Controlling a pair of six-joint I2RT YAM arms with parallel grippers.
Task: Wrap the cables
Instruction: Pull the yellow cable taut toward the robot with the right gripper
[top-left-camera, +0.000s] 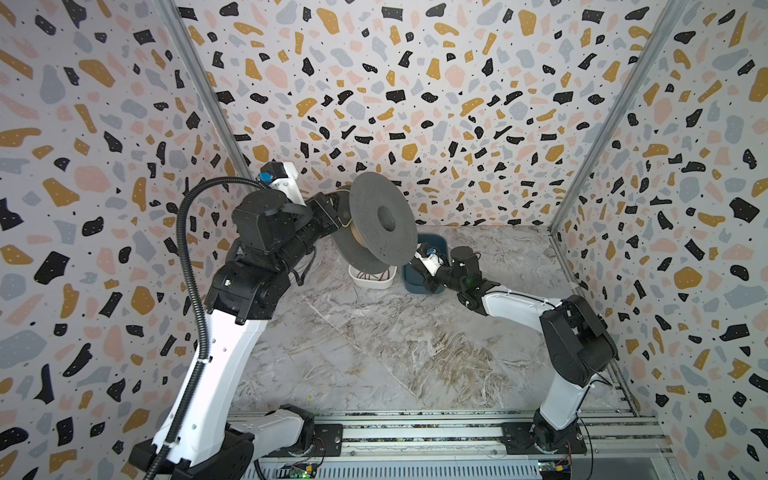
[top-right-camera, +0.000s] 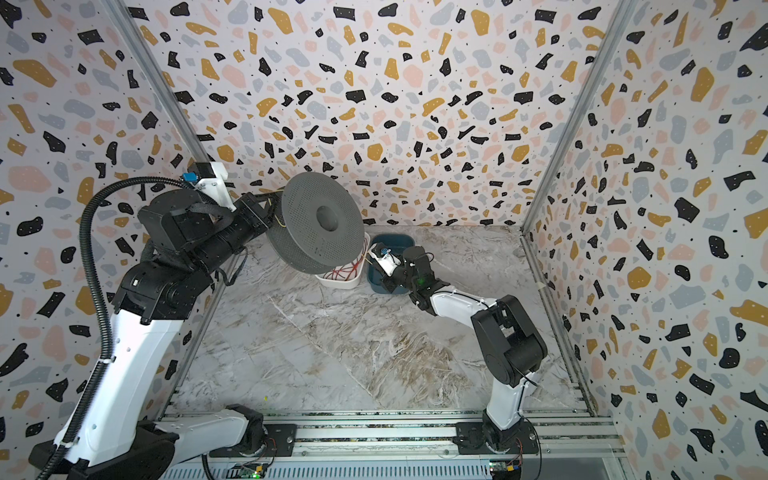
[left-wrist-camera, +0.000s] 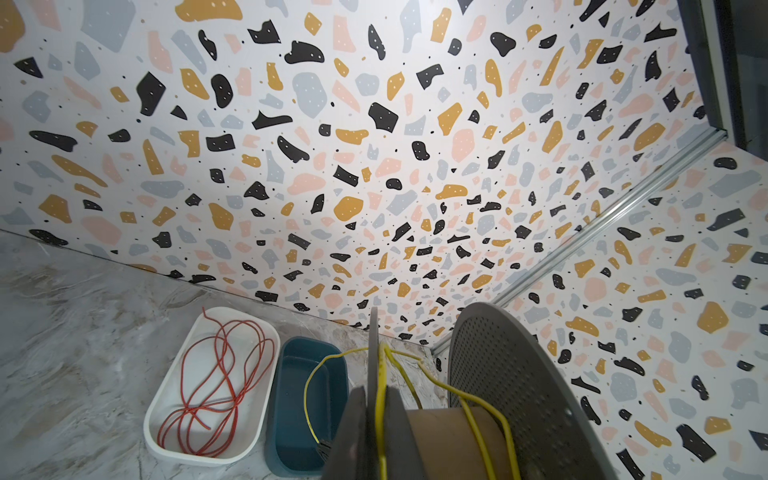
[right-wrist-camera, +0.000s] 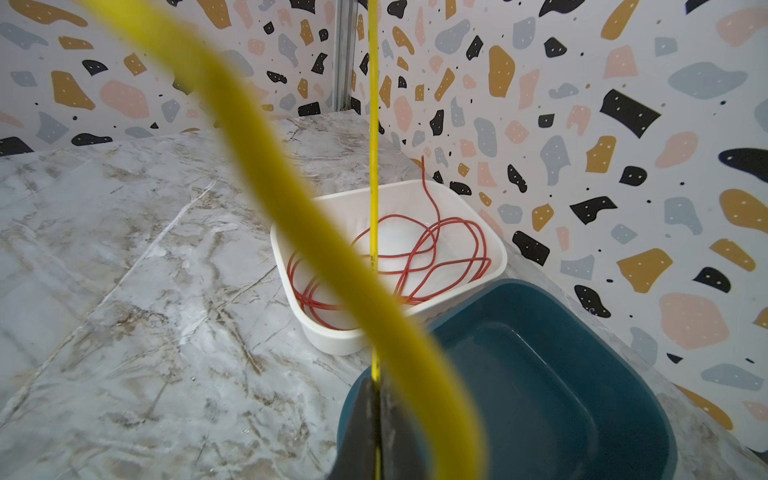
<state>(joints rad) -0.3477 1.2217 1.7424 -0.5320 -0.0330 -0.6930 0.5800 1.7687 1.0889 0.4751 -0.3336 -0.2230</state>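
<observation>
Right now the right gripper (right-wrist-camera: 376, 386), at the bottom edge of its wrist view, is pinched tight on the thin yellow cable (right-wrist-camera: 374, 166). The left gripper (left-wrist-camera: 372, 395) is clamped on one flange of the grey perforated plastic spool (top-left-camera: 382, 216), raised mid-frame in both top views. Lower down, a thin dark red cable (left-wrist-camera: 199, 409) lies coiled in the white oval plastic tray (left-wrist-camera: 208, 457), just beside the dark teal plastic tub (right-wrist-camera: 540, 395).

At the rear of the table (top-left-camera: 374, 353), locate two trays just beside each other: the left tray (top-left-camera: 371, 285) contains the coiled cable (right-wrist-camera: 320, 306). The spool (top-left-camera: 376, 224) hangs above them, on the left gripper (top-left-camera: 334, 214). The spool cable (left-wrist-camera: 306, 395) runs down to the right gripper (right-wrist-camera: 376, 395) over the right tray (top-left-camera: 432, 237).
</observation>
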